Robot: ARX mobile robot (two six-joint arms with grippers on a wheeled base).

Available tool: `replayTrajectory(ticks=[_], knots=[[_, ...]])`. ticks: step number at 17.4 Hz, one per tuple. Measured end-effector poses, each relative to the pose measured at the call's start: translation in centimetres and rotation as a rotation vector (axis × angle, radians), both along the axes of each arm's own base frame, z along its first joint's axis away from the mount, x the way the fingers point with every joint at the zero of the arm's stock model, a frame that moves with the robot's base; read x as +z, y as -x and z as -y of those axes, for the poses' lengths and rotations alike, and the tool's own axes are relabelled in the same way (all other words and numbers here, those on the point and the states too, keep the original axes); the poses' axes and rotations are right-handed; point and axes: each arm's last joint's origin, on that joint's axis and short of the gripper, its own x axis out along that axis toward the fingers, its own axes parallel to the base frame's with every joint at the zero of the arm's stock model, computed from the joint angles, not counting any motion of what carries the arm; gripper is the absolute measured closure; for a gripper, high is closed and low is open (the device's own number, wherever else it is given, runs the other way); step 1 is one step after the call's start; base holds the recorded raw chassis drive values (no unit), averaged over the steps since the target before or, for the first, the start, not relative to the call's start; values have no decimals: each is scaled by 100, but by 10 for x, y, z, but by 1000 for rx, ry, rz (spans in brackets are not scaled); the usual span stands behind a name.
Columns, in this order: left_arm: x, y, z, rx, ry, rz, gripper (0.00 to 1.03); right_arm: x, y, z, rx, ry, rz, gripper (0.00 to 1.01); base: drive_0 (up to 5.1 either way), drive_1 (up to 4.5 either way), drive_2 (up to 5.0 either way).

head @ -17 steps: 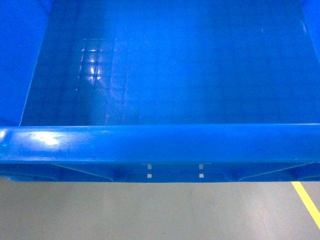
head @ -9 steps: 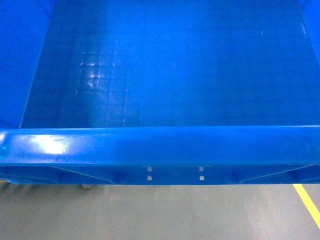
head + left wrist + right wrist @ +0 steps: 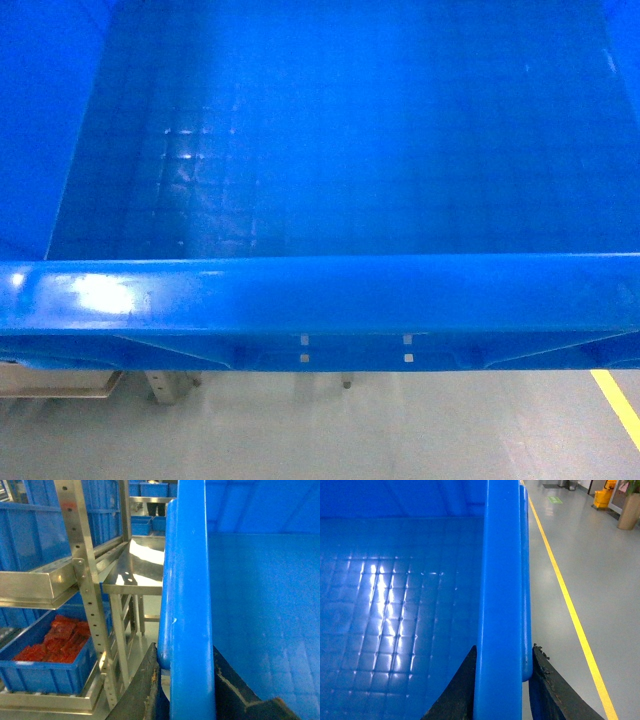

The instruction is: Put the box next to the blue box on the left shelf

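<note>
Carrying the box (image 3: pixel 330 150) level, left gripper (image 3: pixel 186 680) and right gripper (image 3: pixel 504 680) each clamp opposite rims at 9 and 3 o'clock.

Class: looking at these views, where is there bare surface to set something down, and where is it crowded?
Bare: the box floor inside its walls, and the grey floor beside the yellow line. Crowded: the metal racks holding blue bins.

You're looking at a glossy blue plastic box (image 3: pixel 330 300) — smooth rim, grid-embossed floor catching glare at centre left. At the left of the left wrist view, the rack (image 3: pixel 80 580) is bright, perforated metal. Along the bottom edge, the finger pads (image 3: pixel 550 690) look black, matt, rough-edged. The floor (image 3: pixel 600 570) is smooth grey, faintly shiny.
</note>
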Motion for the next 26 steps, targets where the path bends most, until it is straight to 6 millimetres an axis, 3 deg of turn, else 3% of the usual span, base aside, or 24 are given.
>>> replayTrajectory(ticks=[12,26], knots=[[0,0,0,-2,-3,1,86,0,0,0,-1,0,2,80,-432,32,429],[1,1,0,0,-3,3,86,0,0,0,0,-1,1,80,-498,231,257]])
